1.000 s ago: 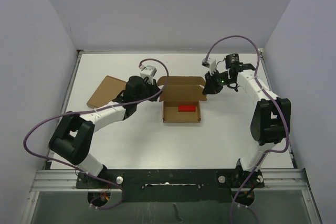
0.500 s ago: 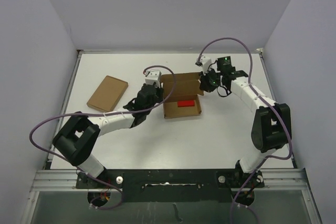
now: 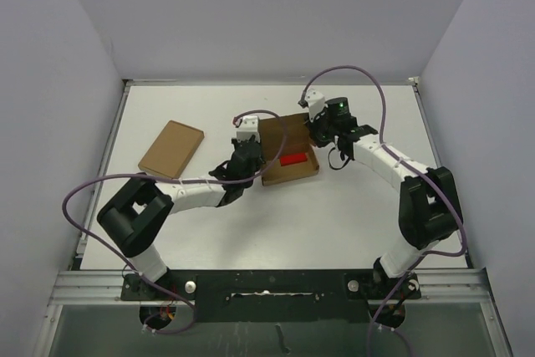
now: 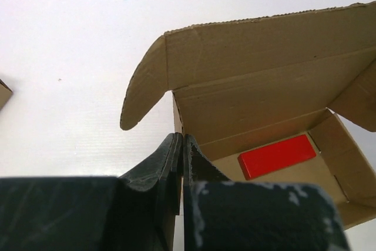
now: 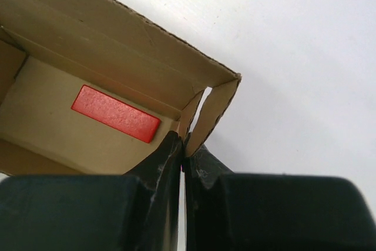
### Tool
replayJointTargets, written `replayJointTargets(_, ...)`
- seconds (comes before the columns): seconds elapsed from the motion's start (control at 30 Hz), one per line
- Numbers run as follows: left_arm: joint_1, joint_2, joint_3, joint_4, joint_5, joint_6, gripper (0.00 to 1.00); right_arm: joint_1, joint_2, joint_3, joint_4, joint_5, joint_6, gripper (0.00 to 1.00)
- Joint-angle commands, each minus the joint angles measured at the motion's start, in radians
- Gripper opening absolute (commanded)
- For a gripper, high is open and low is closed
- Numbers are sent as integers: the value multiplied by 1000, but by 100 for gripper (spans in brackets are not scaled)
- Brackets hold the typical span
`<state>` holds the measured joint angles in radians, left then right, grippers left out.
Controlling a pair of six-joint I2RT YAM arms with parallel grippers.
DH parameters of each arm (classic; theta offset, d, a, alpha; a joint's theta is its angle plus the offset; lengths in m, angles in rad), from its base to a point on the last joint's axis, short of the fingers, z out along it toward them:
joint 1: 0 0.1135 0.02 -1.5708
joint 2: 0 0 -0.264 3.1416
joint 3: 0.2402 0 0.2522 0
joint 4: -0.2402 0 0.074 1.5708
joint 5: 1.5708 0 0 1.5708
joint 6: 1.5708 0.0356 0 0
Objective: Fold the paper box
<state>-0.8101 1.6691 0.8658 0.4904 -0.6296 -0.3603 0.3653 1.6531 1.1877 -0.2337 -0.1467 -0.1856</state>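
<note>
Both arms have closed in on the paper box (image 3: 288, 155) at the middle of the worktop (image 3: 276, 215), and its lid now stands raised. The left gripper (image 4: 181, 142), fingers pressed together, meets the box's 9 o'clock wall. The right gripper (image 5: 183, 145), likewise closed, touches its 2 o'clock corner flap. A red block (image 3: 292, 160) lies inside.

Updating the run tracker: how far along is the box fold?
Done: the paper box stands formed as a tray, walls up, with the red block inside. In hand: the left jaws look closed on its left wall and the right jaws on the right-hand wall, with the lid half raised. Left to do: tuck in the side flap and close the lid.
</note>
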Motion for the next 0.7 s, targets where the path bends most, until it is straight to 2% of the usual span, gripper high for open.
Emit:
replayJointTargets(0.0, -3, 42, 82, 156, -11, 49, 0, 40, -68, -50, 201, 86, 25, 0)
replayJointTargets(0.1, 4, 63, 81, 206, -17, 66, 0, 47, -86, -119, 334, 146, 34, 0)
replayJointTargets(0.33, 1, 91, 50, 315, -21, 85, 0, 44, -93, -211, 452, 137, 107, 0)
replayJointTargets(0.67, -26, 60, -48, 358, -30, 80, 0, 49, -134, -290, 475, 87, 243, 1)
